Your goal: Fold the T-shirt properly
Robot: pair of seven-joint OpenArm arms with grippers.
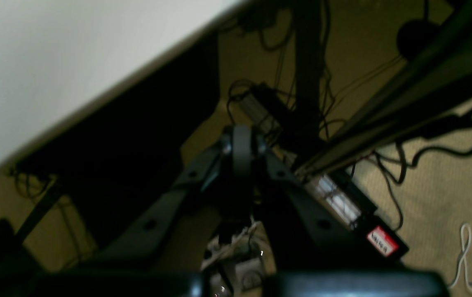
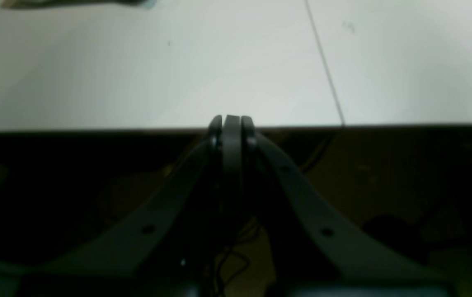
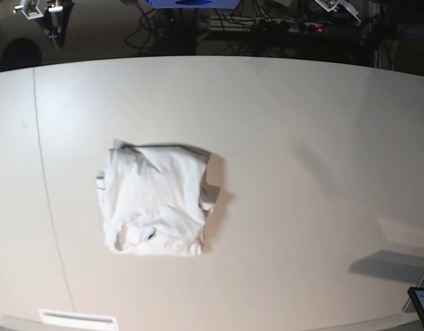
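The white T-shirt (image 3: 155, 201) lies in a wrinkled, roughly square bundle on the off-white table (image 3: 301, 138), left of centre in the base view. My right gripper (image 2: 231, 123) is shut and empty, its tips level with the table's far edge; in the base view it hangs at the top left (image 3: 57, 33), far from the shirt. My left gripper (image 1: 242, 138) is shut and empty, off the table over the floor and cables. Only a bit of the left arm (image 3: 334, 5) shows at the top right of the base view.
A thin seam (image 3: 49, 207) runs across the table's left part. A white label (image 3: 77, 319) sits at the front edge, and a dark screen corner (image 3: 422, 303) at the lower right. Cables and a power strip (image 1: 343, 198) lie on the floor behind the table.
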